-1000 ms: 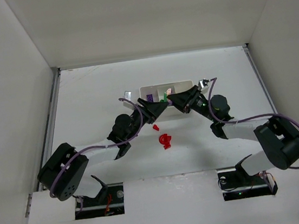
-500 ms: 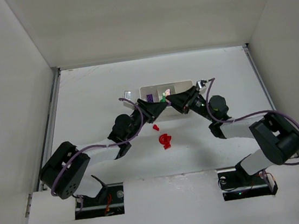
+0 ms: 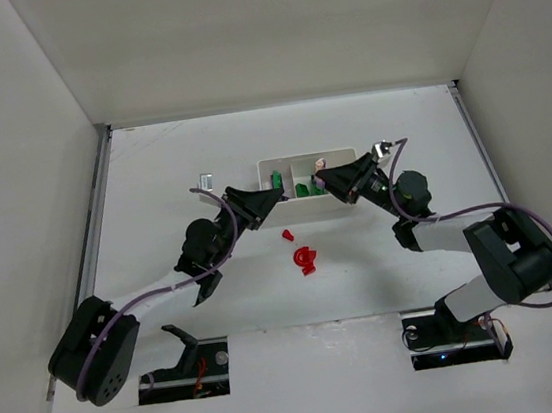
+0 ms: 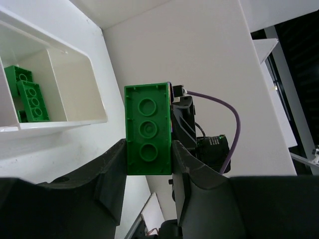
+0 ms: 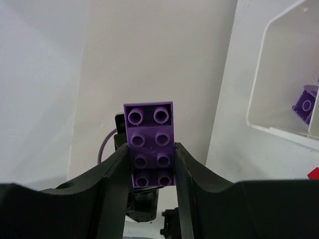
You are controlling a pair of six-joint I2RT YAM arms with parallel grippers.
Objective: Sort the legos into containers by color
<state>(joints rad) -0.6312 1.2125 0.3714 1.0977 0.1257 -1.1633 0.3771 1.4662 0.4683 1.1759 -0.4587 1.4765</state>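
**A:** From where is the overhead view taken?

**B:** From high above and behind the arm bases [image 3: 184,359], which are seen along the bottom edge. The whole table [image 3: 172,179] is taken in from far back, and the white tray [image 3: 296,160] is placed just above centre.

**A:** And the wrist views?

**B:** Each is shot very near, looking out along its own fingers at the bottom of the frame. In the left wrist view a green brick [image 4: 148,129] is centred and the tray [image 4: 79,84] is seen at upper left. In the right wrist view a purple brick [image 5: 151,144] is centred, with the tray [image 5: 279,79] at the right edge.

**A:** What is shared?

**B:** The tray is seen in all three views.
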